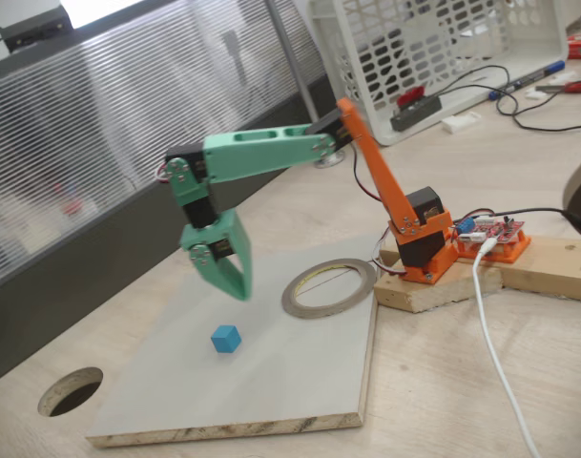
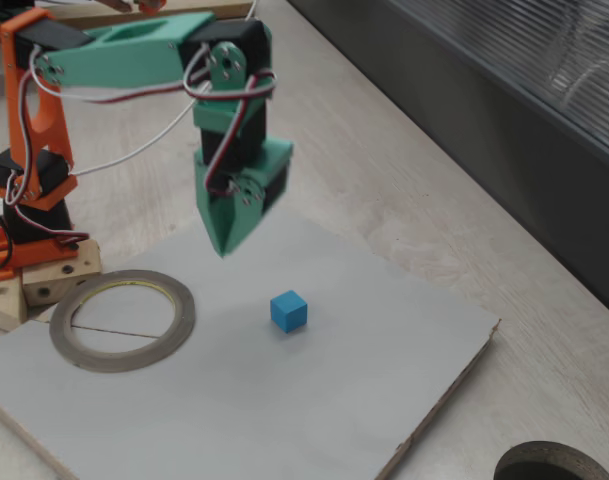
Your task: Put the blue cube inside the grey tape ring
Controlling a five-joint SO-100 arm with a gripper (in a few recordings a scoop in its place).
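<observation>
a round dark hole (image 2: 554,463) is sitting nearest the camera in the wooden table (image 2: 384,170), just off the corner of a pale grey board (image 2: 284,400). the blue cube (image 2: 289,311) is lying on the bare board in both fixed views, apart from everything else. the grey tape ring (image 2: 123,319) is lying flat on the same board, well to the cube's left in this view, near the arm's orange base (image 1: 424,250). the green gripper (image 2: 224,245) is hanging above the board between cube and ring, pointing down, its fingers looking pressed together and gripping nothing.
</observation>
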